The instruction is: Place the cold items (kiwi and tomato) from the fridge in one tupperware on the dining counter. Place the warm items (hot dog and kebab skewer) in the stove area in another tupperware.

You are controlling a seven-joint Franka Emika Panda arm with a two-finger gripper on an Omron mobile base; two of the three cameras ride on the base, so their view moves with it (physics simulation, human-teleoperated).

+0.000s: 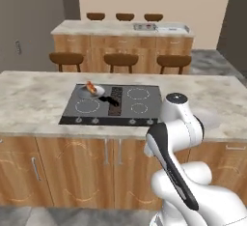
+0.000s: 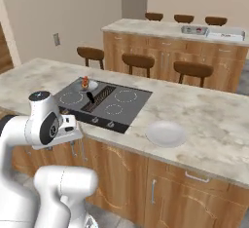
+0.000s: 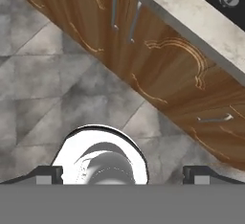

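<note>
On the near desk point(image 1: 34, 102), toward its left half, a frying pan point(image 1: 92, 91) sits at the cooktop's point(image 1: 113, 105) back left corner carrying what looks like the hot dog point(image 1: 90, 85), with the pan's black handle point(image 1: 112, 101) just right of it and an empty white plate point(image 2: 166, 133) by the front edge further right. The tool point(image 3: 122, 174) hangs above counter height before the cabinets, fingers point(image 3: 48, 174) released and holding nothing, so I judge the warm-items step barely begun; next it must move over the cooktop. The far desk's containers point(image 2: 194, 29) are too small to tell, and no fridge is visible.

Matt stone-look counter point(image 1: 29, 104), glossy black cooktop point(image 1: 140, 105) (probably glass), wooden cabinets point(image 3: 158, 70).
</note>
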